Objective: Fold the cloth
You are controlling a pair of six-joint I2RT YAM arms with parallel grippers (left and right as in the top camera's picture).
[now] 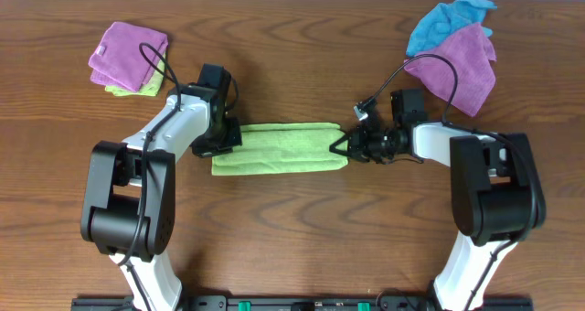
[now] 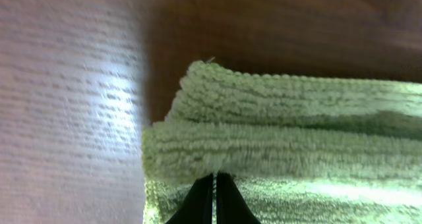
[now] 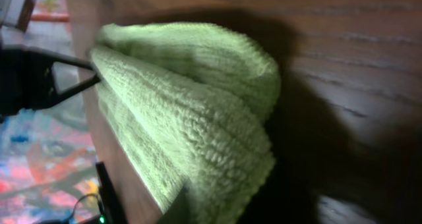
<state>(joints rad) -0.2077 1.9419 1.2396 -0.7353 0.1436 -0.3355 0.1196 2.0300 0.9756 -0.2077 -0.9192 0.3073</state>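
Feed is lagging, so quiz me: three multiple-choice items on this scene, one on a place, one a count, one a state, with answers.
1. Where does the cloth lie? A) between the left tool and right tool; B) at the near edge; C) in the far-left corner.
2. How many cloths here are blue? A) none; B) one; C) three.
3. The cloth is: A) spread in one layer; B) balled up; C) folded into a long strip.
Answers: 1 A, a tool sits at each end; 2 B, only the blue cloth at far right; 3 C, wrist views show stacked layers.
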